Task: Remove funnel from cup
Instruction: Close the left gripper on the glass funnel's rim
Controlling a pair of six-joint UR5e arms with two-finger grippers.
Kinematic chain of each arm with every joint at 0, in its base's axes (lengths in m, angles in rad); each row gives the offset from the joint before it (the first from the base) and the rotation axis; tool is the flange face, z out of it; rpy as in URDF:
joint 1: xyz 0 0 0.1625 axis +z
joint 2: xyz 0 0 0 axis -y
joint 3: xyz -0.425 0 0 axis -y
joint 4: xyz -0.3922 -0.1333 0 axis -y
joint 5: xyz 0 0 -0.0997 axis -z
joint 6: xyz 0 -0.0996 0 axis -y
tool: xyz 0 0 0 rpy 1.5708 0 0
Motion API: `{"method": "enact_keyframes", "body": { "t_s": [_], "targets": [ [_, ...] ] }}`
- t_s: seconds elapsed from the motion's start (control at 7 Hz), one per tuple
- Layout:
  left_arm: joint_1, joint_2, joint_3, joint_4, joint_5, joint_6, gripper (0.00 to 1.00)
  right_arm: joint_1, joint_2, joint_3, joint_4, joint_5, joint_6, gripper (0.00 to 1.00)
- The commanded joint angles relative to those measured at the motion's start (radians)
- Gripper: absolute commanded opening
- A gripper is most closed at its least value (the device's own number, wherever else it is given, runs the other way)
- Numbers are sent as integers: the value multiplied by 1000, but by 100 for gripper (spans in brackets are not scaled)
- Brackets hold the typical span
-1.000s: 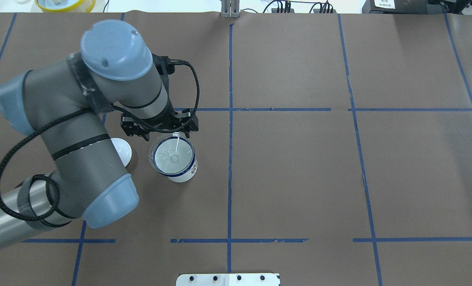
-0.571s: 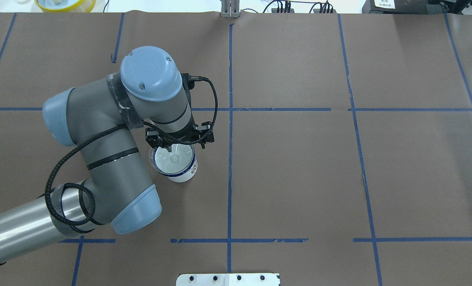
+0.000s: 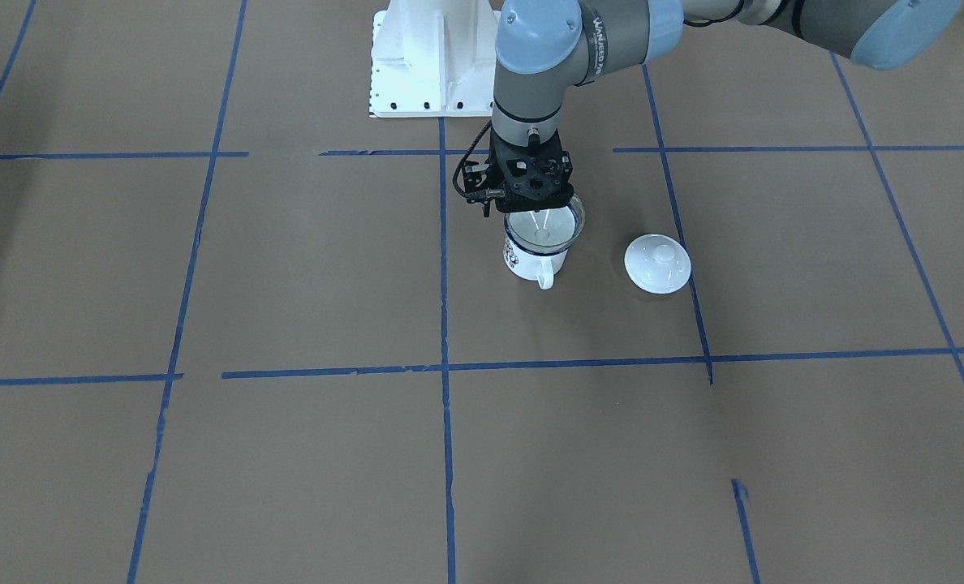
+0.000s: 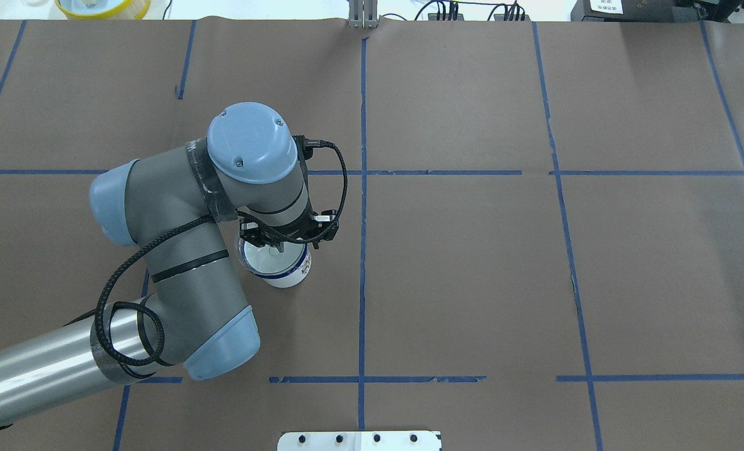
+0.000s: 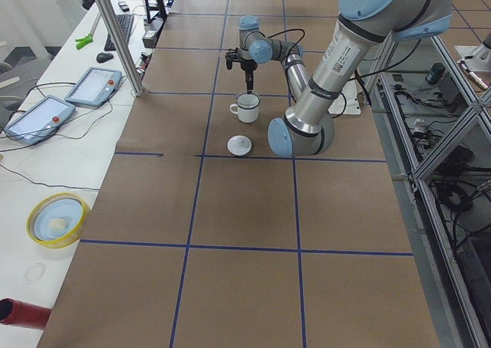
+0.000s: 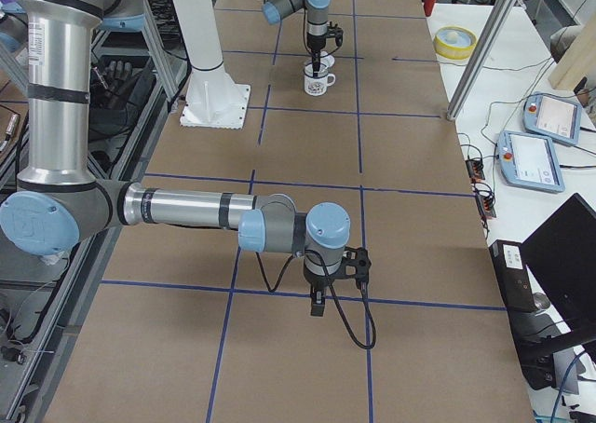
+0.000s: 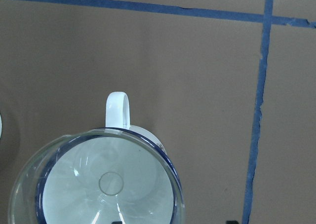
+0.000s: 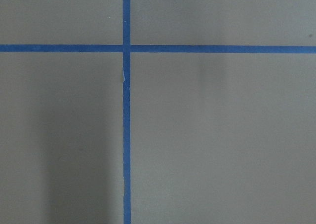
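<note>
From the front, shows the funnel seated in the cup, mouth up, spout down, axis vertical. Overhead, puts the left gripper over its rim. On the left wrist, suggests spread, empty jaws straddling that rim; risks tipping the cup if pinched off-centre. Cannot tell the right gripper's opening.

Bright, even, diffuse light fell from above. Shadows around the cup on the brown paper were faint and soft-edged. Pale glints streaked the clear funnel in the cup's mouth. Far behind the cup in the overhead view, the background was washed out white. The side views stretched toward their edges. The close view of the cup was sharp.
</note>
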Motion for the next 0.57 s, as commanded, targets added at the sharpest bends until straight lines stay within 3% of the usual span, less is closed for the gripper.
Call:
{"method": "enact_keyframes", "body": {
  "t_s": [0.0, 0.43],
  "targets": [
    [14, 4, 5, -3, 39, 0, 57, 0, 0, -1, 0, 0, 0, 100],
    [24, 2, 20, -24, 44, -1, 52, 0, 0, 0, 0, 0, 0, 100]
  ]
}}
